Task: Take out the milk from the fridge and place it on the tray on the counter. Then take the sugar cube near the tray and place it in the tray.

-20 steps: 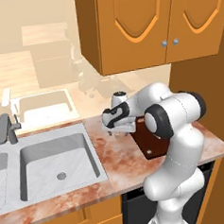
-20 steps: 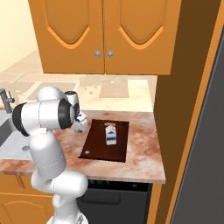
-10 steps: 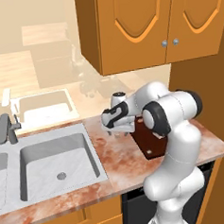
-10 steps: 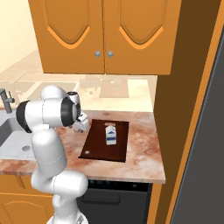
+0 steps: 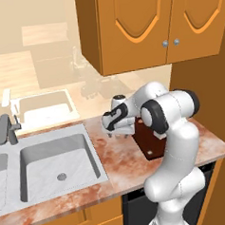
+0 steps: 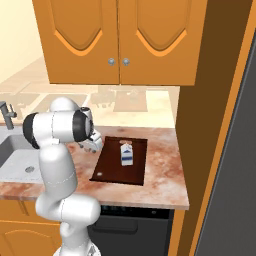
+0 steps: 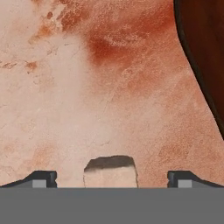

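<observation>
The small white milk carton with a blue band (image 6: 127, 154) stands upright on the flat dark brown tray (image 6: 111, 170), near the tray's middle. The tray lies on the reddish stone bench (image 6: 160, 172), at about 3 o'clock from the steel sink (image 5: 56, 161).

The end effector (image 7: 111, 179) points down at the bench, just beside the tray's left edge. Its two dark tips are spread wide apart and hold nothing. In the hand view, the tiny beige sugar cube (image 7: 111, 172) sits on the bench at 6 o'clock, between the two tips. The dark tray edge (image 7: 205, 52) shows at about 2 o'clock.
</observation>
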Available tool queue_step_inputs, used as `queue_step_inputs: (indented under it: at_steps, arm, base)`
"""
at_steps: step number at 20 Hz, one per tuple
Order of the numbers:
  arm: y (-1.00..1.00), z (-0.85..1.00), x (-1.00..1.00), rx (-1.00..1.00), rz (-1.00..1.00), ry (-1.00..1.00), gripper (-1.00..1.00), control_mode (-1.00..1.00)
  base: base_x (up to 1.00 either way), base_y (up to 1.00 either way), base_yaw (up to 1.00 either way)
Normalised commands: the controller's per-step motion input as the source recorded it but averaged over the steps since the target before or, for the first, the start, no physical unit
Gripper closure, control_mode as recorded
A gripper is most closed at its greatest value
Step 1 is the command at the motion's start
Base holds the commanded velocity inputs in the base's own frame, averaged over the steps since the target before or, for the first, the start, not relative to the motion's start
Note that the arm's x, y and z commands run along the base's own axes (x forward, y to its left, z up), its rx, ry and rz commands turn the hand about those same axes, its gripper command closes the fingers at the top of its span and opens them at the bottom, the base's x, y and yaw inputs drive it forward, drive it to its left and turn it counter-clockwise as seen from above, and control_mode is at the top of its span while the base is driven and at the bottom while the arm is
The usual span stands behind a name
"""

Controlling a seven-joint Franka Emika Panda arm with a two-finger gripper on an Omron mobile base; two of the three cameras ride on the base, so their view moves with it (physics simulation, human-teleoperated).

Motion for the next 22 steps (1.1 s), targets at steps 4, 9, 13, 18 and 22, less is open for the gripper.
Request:
queue_step_inputs:
  at_steps: [4, 9, 13, 18, 22]
  arm:
    - [0.01, -0.17, 0.01, 0.00, 0.00, 0.00, -1.00, -1.00]
    - [0.04, -0.18, 0.00, 0.00, 0.00, 0.00, 1.00, -1.00]
    - [0.04, -0.15, 0.00, 0.00, 0.00, 0.00, 1.00, -1.00]
    - [0.13, -0.13, 0.00, 0.00, 0.00, 0.00, 1.00, -1.00]
    - [0.31, -0.01, -0.02, 0.00, 0.00, 0.01, 1.00, -1.00]
  base:
    - [0.00, 0.00, 0.00]
    - [0.00, 0.00, 0.00]
    - [0.00, 0.00, 0.00]
    - [0.00, 0.00, 0.00]
    - [0.00, 0.00, 0.00]
